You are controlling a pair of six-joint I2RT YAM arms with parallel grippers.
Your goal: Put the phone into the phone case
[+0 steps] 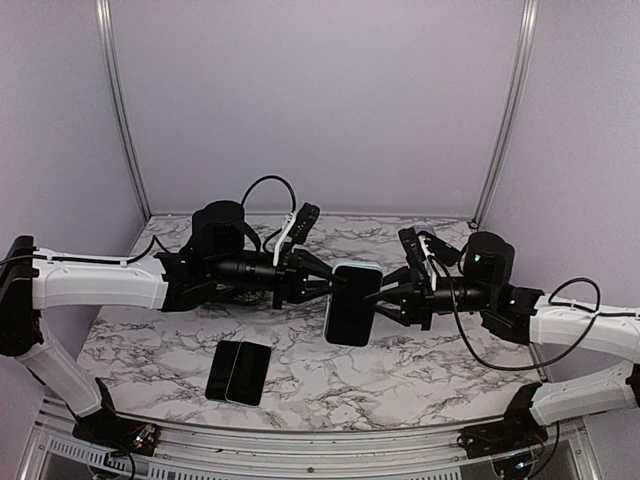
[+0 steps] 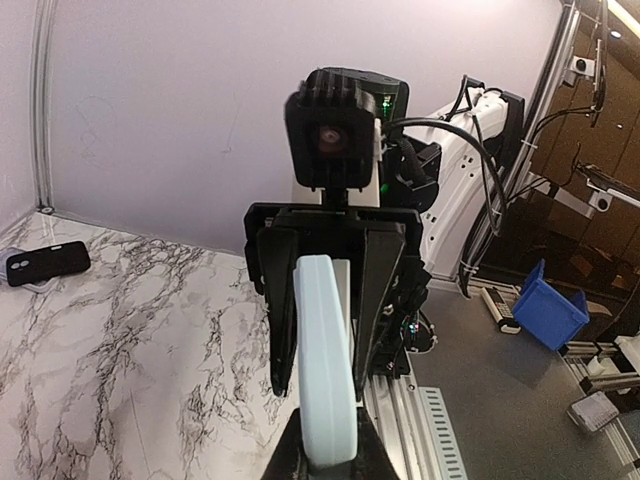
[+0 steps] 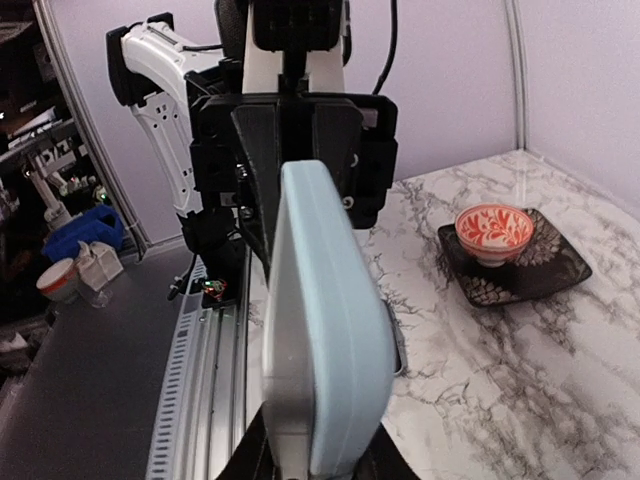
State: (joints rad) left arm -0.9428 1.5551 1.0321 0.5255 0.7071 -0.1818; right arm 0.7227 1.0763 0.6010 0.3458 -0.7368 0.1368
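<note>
Phone (image 1: 352,312) is in the air at mid-table, dark face up toward the top camera. The pale blue phone case (image 1: 358,267) shows as a rim along its far edge. Left gripper (image 1: 333,284) clamps it from the left, right gripper (image 1: 380,300) is still closing from the right, both above the marble table (image 1: 430,370). Two dark slabs (image 1: 240,372) lie near-left.

Left wrist: case edge-on, own jaws pinched on it at frame bottom, the other claw's jaws still open around the opposite end.

Right wrist: mirror of that, only the left claw gripping the case. A bowl (image 3: 493,228) on a dark plate (image 3: 548,275) sits on the table beyond.

Read: handover step, right claw about to take the phone, but I can't tell whether the phone is fully snapped in. Next move needs the right claw to close on the phone and the left to let go, without twisting.
</note>
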